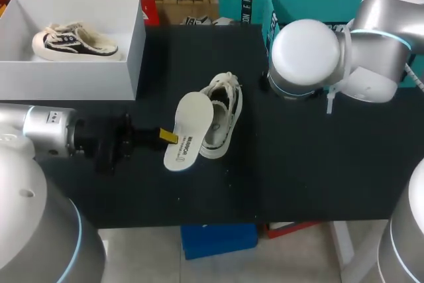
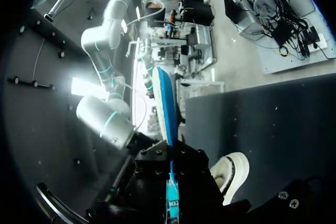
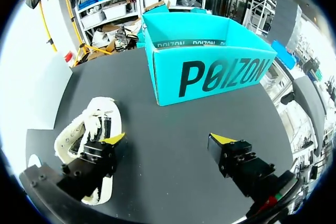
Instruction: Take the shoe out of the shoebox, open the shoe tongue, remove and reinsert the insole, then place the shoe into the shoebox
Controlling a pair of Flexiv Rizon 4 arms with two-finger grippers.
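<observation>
A white low shoe (image 1: 224, 114) lies on the black table (image 1: 298, 164) near its middle, laces up. Its white insole (image 1: 189, 130) leans over the shoe's left side, held at the heel end by my left gripper (image 1: 168, 136), which is shut on it. In the left wrist view the insole (image 2: 167, 109) stands edge-on, blue underneath, rising from between the fingers, with the shoe (image 2: 231, 171) just beside them. My right gripper (image 3: 167, 139) hangs open above the table, to the right of the shoe (image 3: 94, 129). A white shoebox (image 1: 73, 84) at the far left holds a second shoe (image 1: 74, 42).
A teal box (image 3: 205, 61) stands at the table's far right, ahead of my right gripper. My right arm's elbow (image 1: 308, 57) hovers over the far right part of the table.
</observation>
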